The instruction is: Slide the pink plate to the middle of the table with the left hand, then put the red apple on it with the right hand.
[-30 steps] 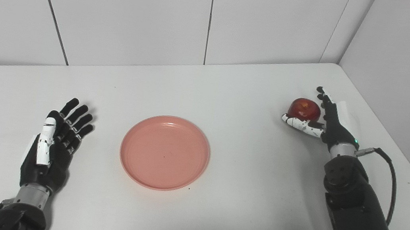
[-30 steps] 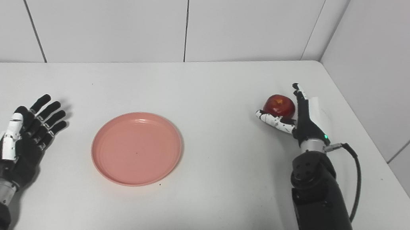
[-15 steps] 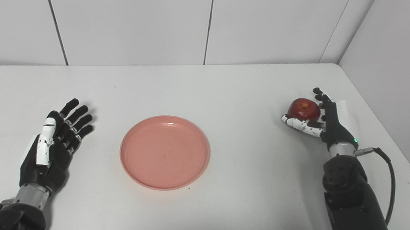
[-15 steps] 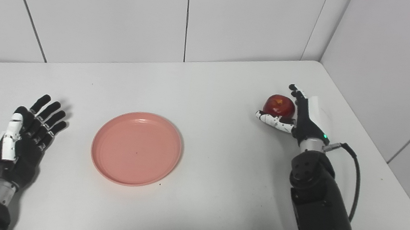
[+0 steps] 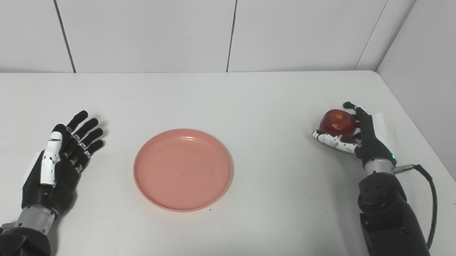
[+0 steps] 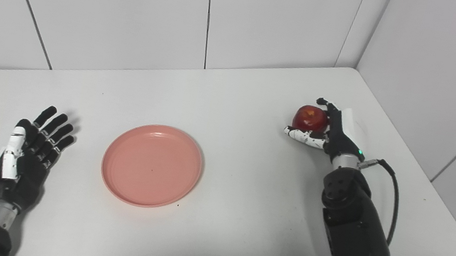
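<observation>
the red apple (image 5: 338, 121) sits on the white table (image 5: 268, 223) near its far right corner, cupped by the right hand (image 5: 354, 132): the white thumb (image 5: 333, 139) lies along the near side at its base, and the dark fingers (image 5: 357, 112) curl over its far and right side, close against the skin, though whether it is lifted off the table cannot be told. the pink plate (image 5: 183, 169) rests flat near the middle of the table, well apart from the apple. the left hand (image 5: 61, 158) lies to the plate's left, apart from it, fingers stretched out and slightly spread, holding nothing.
</observation>
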Tool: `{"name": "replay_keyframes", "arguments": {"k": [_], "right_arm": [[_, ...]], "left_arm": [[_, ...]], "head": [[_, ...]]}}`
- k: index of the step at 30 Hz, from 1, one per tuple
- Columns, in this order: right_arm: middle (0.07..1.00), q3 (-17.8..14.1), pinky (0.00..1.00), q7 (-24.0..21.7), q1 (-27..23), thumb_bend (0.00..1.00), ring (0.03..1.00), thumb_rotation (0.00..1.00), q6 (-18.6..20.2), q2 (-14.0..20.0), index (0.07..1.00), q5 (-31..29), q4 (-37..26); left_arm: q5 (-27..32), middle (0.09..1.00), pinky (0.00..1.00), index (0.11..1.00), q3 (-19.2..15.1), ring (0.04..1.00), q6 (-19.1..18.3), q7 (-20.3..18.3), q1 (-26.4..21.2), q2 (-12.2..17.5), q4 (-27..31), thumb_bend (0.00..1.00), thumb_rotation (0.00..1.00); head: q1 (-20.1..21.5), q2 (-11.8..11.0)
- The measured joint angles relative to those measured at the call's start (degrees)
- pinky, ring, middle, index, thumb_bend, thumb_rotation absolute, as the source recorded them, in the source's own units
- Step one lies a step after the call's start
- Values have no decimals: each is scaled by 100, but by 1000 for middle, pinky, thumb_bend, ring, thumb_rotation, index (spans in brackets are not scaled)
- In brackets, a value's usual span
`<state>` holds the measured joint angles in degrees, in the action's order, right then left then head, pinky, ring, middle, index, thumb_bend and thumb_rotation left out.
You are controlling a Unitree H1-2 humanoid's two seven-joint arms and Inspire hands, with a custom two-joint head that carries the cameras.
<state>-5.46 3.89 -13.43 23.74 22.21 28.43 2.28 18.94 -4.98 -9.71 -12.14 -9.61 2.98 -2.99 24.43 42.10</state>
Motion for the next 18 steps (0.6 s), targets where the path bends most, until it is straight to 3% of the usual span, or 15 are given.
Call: {"name": "replay_keyframes", "arguments": {"k": [7, 18], "right_arm": [[649, -75, 524, 308, -131, 800, 597, 176, -250, -20, 666, -198, 338], [547, 38, 440, 690, -509, 661, 508, 196, -753, -36, 518, -271, 1024]], "left_arm": [[6, 892, 902, 872, 6, 890, -5, 25, 5, -3, 9, 372, 1000], [10, 888, 895, 871, 13, 886, -14, 39, 10, -3, 20, 370, 1000]], "head": [[-9, 17], [-26, 26]]}}
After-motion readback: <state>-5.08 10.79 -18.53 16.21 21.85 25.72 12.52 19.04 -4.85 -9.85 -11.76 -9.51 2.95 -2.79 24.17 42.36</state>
